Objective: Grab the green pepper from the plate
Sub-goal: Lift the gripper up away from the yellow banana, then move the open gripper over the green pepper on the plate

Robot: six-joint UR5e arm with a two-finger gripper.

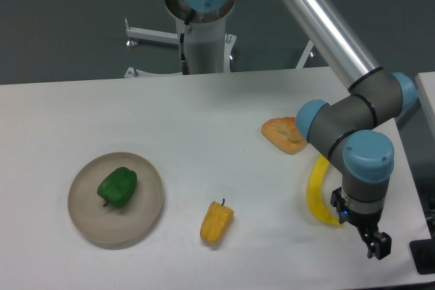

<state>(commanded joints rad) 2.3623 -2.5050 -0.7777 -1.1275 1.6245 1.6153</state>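
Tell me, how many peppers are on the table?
2. The green pepper lies on the plate at the left. The yellow pepper lies on the bare table near the front middle. The arm could hide something at the right.

No readable text, label or number anywhere.

The green pepper [117, 186] looked smooth and a little shiny, like plastic. The plate [144, 215] looked dull, with faint rings on it. The yellow pepper [216, 221] was smooth with a soft shine. The bread [283, 134] right of the middle looked rough and crusty. The banana [315, 191] looked smooth. The table [204, 113] was white and matt. The arm [325, 27] was shiny metal with blue plastic caps.
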